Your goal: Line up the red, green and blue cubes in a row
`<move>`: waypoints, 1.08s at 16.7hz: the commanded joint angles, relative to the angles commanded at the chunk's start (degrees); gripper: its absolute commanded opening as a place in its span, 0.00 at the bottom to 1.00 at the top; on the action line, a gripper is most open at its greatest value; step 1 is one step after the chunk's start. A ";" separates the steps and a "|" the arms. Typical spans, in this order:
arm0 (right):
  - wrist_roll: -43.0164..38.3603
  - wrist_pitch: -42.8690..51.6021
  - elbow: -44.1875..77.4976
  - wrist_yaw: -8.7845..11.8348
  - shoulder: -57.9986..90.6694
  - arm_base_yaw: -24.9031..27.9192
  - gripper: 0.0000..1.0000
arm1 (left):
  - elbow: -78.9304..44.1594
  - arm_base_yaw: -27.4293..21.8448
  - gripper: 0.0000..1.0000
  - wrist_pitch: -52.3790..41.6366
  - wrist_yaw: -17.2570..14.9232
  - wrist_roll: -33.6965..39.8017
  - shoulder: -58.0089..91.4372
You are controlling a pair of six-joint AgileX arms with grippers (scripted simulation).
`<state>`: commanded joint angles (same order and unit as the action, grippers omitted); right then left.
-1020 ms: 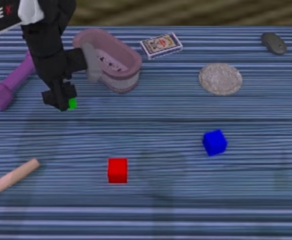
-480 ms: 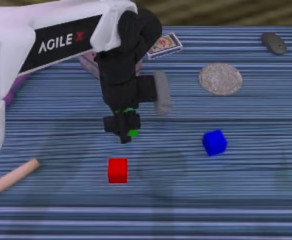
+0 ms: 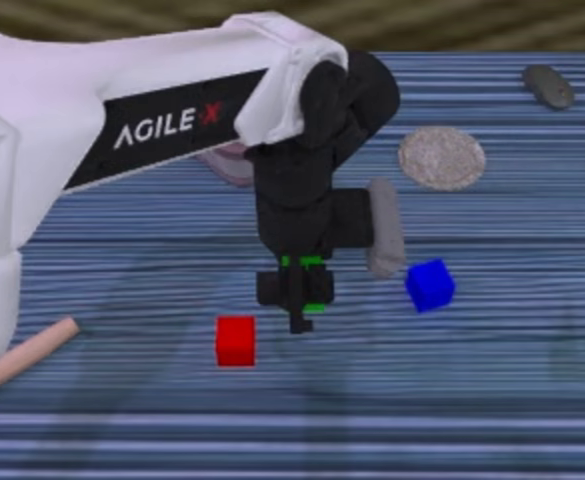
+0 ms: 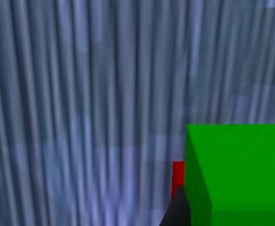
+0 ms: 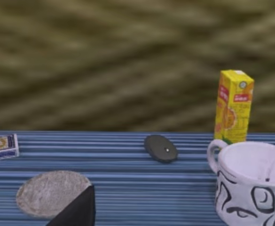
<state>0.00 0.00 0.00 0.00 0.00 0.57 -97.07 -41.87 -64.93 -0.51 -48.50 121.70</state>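
Jaws of the left gripper (image 3: pixel 303 300), clamped on the green cube (image 4: pixel 238 174), have been carried from the surface's far-left side to between the red cube (image 3: pixel 235 340) and blue cube (image 3: pixel 430 285), so only lowering seems left.

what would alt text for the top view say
The left gripper holds a small bright green cube above a blue striped table, between a small red cube and a deep blue cube. A round grey disc lies farther back.

even, soft light; faint arm shadows on the table (image 3: pixel 492 400).
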 joint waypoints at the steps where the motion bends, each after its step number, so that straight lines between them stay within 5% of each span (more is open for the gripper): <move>1: 0.00 0.00 0.00 0.00 0.00 0.00 1.00 | -0.22 0.19 0.00 -0.05 -0.05 -0.13 0.27; 14: 0.00 0.00 0.00 0.00 0.00 0.00 1.00 | 7.75 -0.36 0.00 13.22 -0.05 0.29 5.48; 18: 0.00 0.00 0.00 0.00 0.00 0.00 1.00 | 7.75 -0.36 0.30 13.22 -0.05 0.29 5.48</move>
<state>0.00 0.00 0.00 0.00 0.00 0.57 -89.33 -42.23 -51.71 -0.56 -48.21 127.18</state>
